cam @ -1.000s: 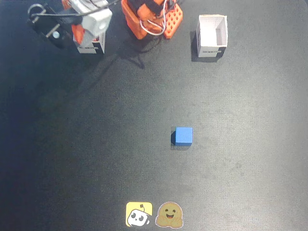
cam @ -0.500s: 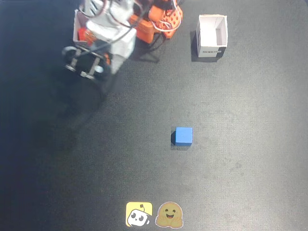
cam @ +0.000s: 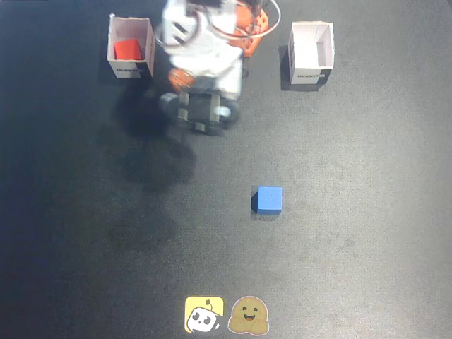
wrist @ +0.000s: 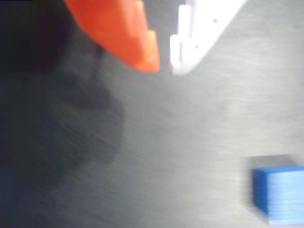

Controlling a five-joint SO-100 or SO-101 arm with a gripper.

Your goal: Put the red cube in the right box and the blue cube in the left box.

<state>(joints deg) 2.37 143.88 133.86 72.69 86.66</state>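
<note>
The red cube [cam: 127, 49] lies inside the right box [cam: 131, 68], which stands at the top left of the fixed view. The left box [cam: 311, 69] stands at the top right of that view and looks empty. The blue cube [cam: 269, 200] sits on the dark mat near the middle; it also shows in the wrist view [wrist: 280, 194], at the lower right. My gripper [wrist: 165, 65] hangs above bare mat, up and to the left of the blue cube. Its orange and white fingertips are almost touching, with nothing between them. My arm [cam: 201, 53] stands between the two boxes.
The dark mat [cam: 85, 233] covers the whole table. Two small stickers [cam: 226, 315] lie at the mat's front edge. The arm casts a shadow [cam: 152, 155] on the mat left of centre.
</note>
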